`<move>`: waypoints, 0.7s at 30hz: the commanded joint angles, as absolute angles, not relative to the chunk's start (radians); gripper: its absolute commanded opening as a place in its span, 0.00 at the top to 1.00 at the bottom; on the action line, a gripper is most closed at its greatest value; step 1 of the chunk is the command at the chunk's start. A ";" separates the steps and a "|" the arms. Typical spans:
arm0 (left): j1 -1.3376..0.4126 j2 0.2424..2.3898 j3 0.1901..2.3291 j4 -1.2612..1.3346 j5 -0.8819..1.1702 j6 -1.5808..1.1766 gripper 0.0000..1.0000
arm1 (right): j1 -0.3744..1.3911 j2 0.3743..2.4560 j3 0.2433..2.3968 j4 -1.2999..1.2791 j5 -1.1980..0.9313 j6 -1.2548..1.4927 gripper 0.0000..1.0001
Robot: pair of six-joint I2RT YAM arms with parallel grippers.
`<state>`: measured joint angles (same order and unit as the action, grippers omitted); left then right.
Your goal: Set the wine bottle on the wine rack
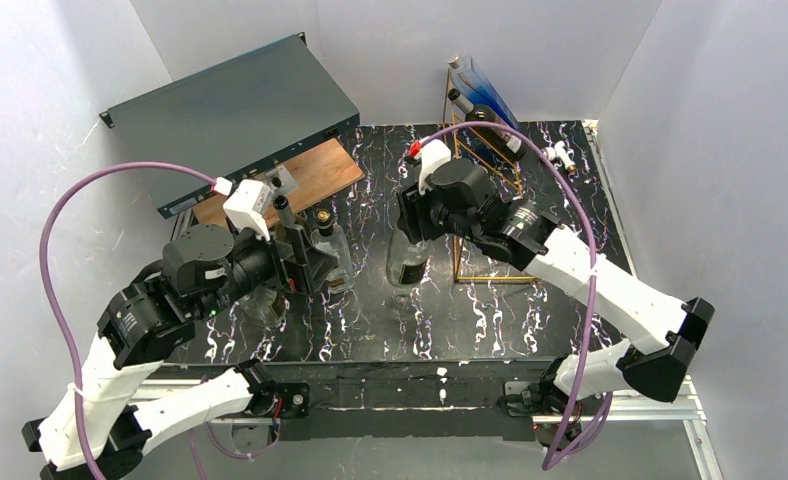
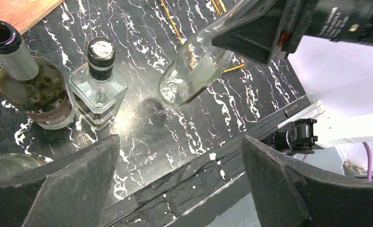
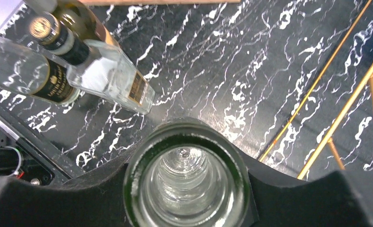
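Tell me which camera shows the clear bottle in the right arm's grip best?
Left wrist view: the clear bottle shows side-on and tilted, its neck end in the right tool. The right wrist view only looks straight down its open mouth; the top view hides its neck end beneath that tool.

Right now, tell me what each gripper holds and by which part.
The right gripper grips the clear wine bottle by its neck, just below the mouth. The left gripper is open, holding nothing.

A robot lab booth: plain white walls [image 1: 60,80] box in a marbled black table [image 1: 370,320], metal rail [image 1: 650,408] at six o'clock.
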<state>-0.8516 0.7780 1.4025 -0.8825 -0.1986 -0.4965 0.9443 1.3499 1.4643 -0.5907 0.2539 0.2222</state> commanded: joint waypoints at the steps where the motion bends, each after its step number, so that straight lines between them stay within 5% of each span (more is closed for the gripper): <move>1: -0.845 0.797 1.432 -0.869 -0.205 -0.475 0.01 | 0.944 1.305 1.635 -0.449 0.258 0.179 0.99; 21: -0.845 0.802 1.451 -0.870 -0.225 -0.448 0.01 | 0.945 1.333 1.958 -0.409 0.417 -0.011 0.99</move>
